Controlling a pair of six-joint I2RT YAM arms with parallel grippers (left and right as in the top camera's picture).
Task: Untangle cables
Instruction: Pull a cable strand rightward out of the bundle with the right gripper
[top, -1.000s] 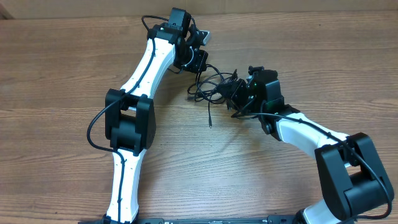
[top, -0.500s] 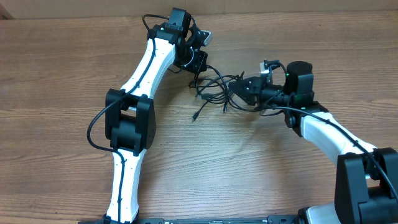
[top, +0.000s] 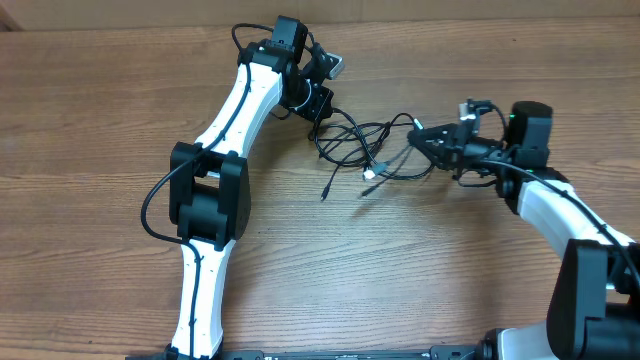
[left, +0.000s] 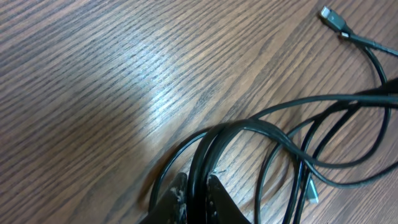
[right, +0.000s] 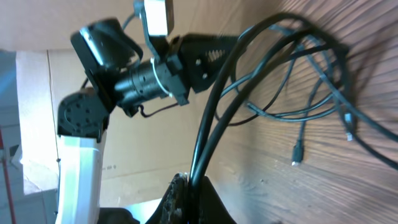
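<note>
Several thin black cables (top: 352, 140) lie in a loose tangle on the wooden table, stretched between my two grippers. At the tangle's left end, my left gripper (top: 320, 108) is shut on a bundle of strands (left: 198, 168), pinched between its fingers (left: 179, 198). At the right end, my right gripper (top: 422, 138) is shut on two strands (right: 198, 155) that rise from its fingertips (right: 178, 194). One loose plug end (top: 325, 190) trails toward the front, and a silver-tipped plug (top: 369, 173) lies beside it. Another plug (left: 333, 17) shows in the left wrist view.
A cardboard wall (top: 450, 8) runs along the table's back edge. The left arm (top: 210, 190) crosses the left half of the table. The right arm (top: 560, 210) comes in from the front right. Bare wood (top: 400, 260) stretches in front of the tangle.
My right gripper has moved right and slightly back with its strands, drawing the tangle out wider. The loose plug ends have shifted. The left arm has stayed in place.
</note>
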